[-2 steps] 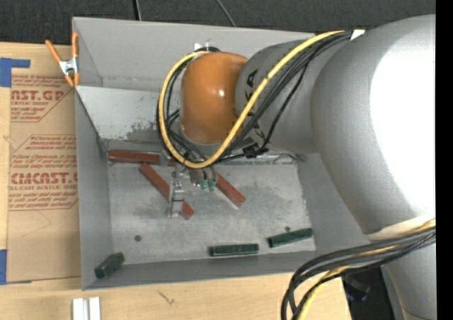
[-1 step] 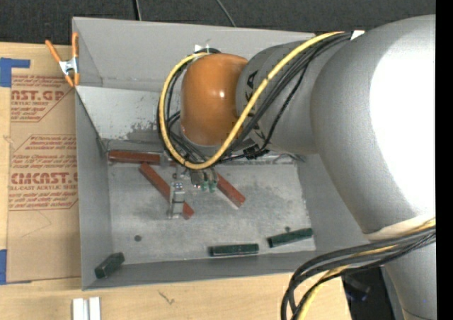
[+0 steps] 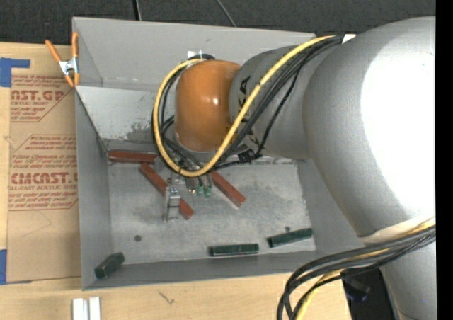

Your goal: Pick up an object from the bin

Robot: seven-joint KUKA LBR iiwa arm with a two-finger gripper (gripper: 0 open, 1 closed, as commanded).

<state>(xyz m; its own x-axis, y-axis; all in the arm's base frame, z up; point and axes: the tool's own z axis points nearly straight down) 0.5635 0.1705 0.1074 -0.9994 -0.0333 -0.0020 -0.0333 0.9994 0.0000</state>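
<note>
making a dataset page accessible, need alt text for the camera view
The robot's gripper hangs low in the grey metal bin, over a slanted red-brown bar mid-floor. A second red-brown bar and a third red-brown bar lie beside it; two dark green bars and a small dark green block lie by the wall at the view's bottom.

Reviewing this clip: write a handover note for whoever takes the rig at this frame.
Gripper: low in the bin, left of centre, at the diagonal red-brown stick. A grip cannot be confirmed.
Other things: a second red-brown stick lies by the back wall and a third just right of the gripper. Two dark green sticks lie along the front wall, and a dark block sits in the front left corner.
Done: the arm is down at the stick.
Left: secure a grasp and lift clear. Nothing is lifted yet.
</note>
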